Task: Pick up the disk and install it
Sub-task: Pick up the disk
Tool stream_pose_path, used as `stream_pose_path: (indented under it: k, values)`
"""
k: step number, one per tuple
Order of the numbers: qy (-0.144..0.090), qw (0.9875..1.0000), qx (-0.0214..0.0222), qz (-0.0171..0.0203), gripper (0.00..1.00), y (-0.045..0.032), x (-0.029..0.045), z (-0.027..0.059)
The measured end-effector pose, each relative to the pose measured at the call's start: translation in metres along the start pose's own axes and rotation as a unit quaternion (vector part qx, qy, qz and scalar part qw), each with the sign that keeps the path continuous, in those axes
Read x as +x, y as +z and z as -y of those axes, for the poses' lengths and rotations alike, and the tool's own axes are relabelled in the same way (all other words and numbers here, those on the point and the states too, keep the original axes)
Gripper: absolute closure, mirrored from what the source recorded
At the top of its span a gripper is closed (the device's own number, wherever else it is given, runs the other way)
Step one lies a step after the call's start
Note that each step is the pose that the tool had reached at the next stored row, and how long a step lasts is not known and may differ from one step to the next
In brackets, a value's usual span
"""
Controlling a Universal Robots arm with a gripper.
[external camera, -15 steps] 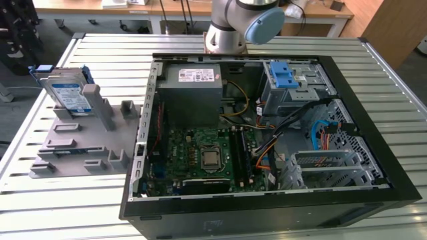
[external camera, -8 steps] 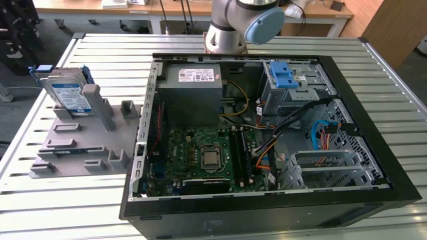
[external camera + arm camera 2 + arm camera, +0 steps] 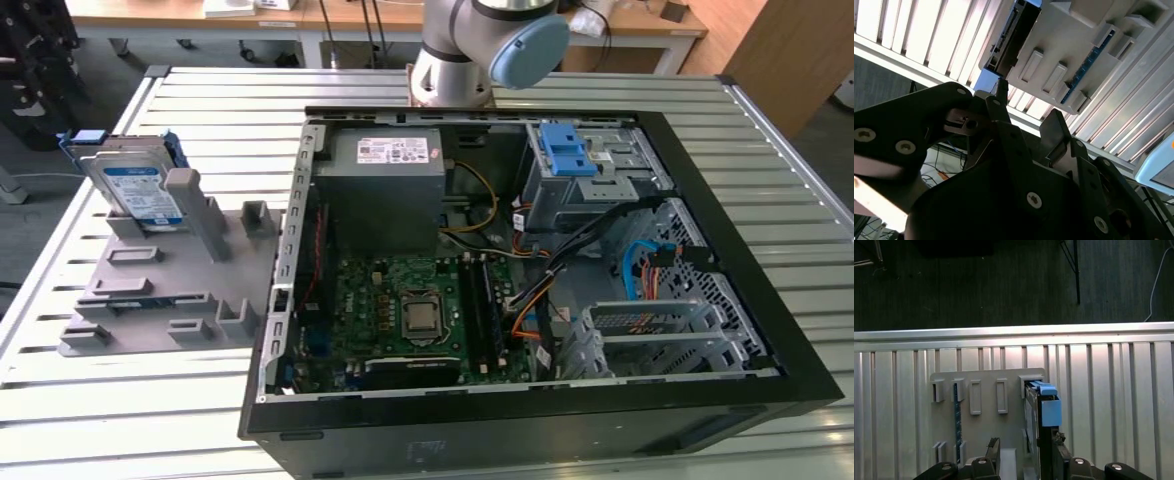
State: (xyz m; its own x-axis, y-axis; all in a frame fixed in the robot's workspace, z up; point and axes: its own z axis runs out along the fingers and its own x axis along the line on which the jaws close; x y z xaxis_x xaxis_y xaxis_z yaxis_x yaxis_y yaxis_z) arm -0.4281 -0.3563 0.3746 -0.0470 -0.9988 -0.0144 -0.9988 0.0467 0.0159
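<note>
**Observer:** Disk, position?

**Me:** The disk [image 3: 134, 188] stands on edge, near upright, in a slot at the far corner of the grey holder [image 3: 160, 290], upper left of the exterior view. Its white label with a blue band faces that camera, and blue rails run along its edges. It stands free in the slot.

**Observer:** Your claw?

**Me:** My claw [image 3: 1025, 444] is open, the fingers [image 3: 992, 444] well spread, holding nothing. In the first wrist view the disk's blue-railed edge lines up with the gap, close to one finger in the picture. How far off it lies I cannot tell. In the second wrist view both dark fingers point toward the holder, with the disk's dark edge beyond the tips.

**Observer:** Around the holder?

**Me:** A narrow blue strip [image 3: 957, 410] sits in another of its slots. The holder lies on the slatted metal table [image 3: 134, 420], just beside the open computer case [image 3: 534, 425], which takes the centre and right of the exterior view.

Inside the case:
- a grey power-supply box [image 3: 380, 195] with a white sticker, upper centre
- a drive cage [image 3: 627, 150] with one blue latch, upper right
- a green motherboard [image 3: 400, 310], lower centre
- orange, black and blue cables between them

My arm [image 3: 474, 45] rises at top centre, behind the case.
</note>
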Motion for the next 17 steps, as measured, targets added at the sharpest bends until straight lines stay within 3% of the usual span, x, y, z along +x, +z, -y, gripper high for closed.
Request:
stream_pose_path:
  k: [4,9,17]
  values:
    - [0.0,1.0,0.0,0.0,0.47,0.0001,0.0,0.0]
    - [-0.002,1.0,0.0,-0.0001,0.4,0.0028,-0.001,-0.0002]
    - [-0.019,0.9998,0.0035,-0.0001,0.4,0.0087,-0.0048,-0.0016]
